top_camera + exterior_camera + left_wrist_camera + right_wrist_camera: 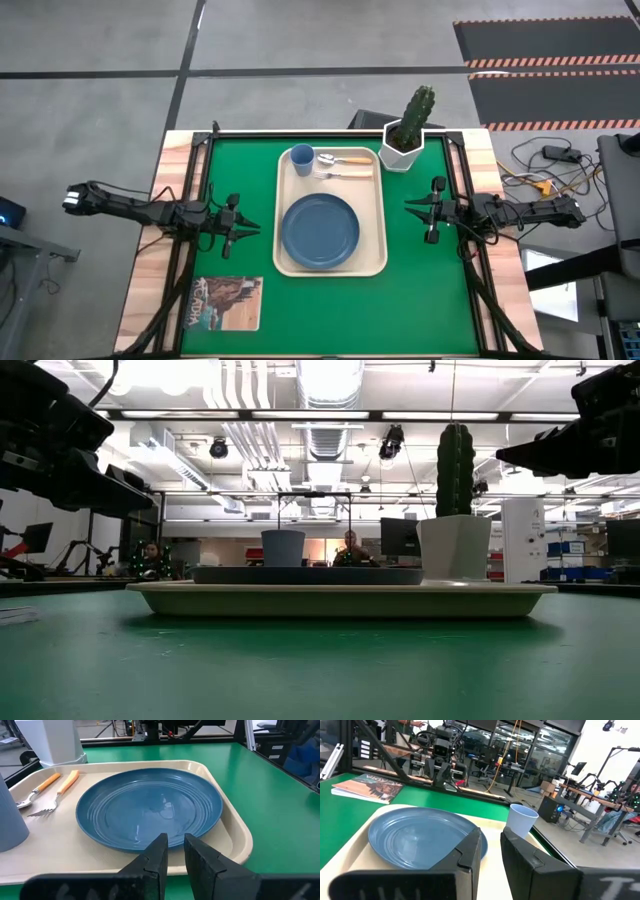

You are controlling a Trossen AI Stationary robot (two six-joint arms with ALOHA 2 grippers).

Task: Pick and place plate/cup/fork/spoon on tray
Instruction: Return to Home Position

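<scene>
The cream tray (378, 262) lies on the middle of the green table. On it rest the dark blue plate (320, 231) at its near end, and the small blue cup (301, 158), the spoon (345, 159) and the fork (345, 174) at its far end. My left gripper (252, 226) hovers left of the tray, shut and empty, pointing at the plate (150, 807). My right gripper (410, 207) hovers right of the tray, shut and empty. The right wrist view shows the plate (415, 835) and the cup (521, 820).
A white hexagonal pot with a cactus (405, 148) stands just past the tray's far right corner. A picture-covered booklet (225, 302) lies at the near left. Bare green table shows on both sides of the tray. People sit in the room behind (350, 547).
</scene>
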